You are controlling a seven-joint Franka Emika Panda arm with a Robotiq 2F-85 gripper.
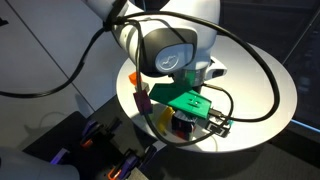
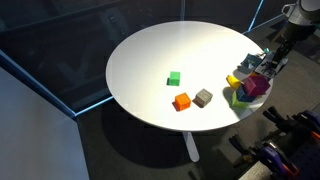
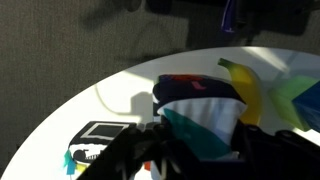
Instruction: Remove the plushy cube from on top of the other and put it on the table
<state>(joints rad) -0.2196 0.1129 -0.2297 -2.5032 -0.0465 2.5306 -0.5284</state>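
Note:
The plushy cube (image 3: 200, 118), with white, teal and black faces, fills the wrist view between my two dark fingers. My gripper (image 3: 205, 152) presses it on both sides. In an exterior view my gripper (image 2: 260, 70) is at the far right rim of the round white table (image 2: 160, 50), low over the soft cubes. A magenta cube face shows just under it, above blue and green faces, with a yellow toy banana beside it (image 2: 237, 90). I cannot tell whether the plushy cube still rests on the other cube. The arm hides part of both cubes in the close exterior view.
A small green block (image 2: 174, 78), an orange block (image 2: 181, 101) and a grey block (image 2: 203, 97) lie near the table's middle. A black-and-white soft cube (image 3: 98, 135) lies by the rim. A thick black cable (image 1: 262, 70) loops over the table (image 1: 285, 95).

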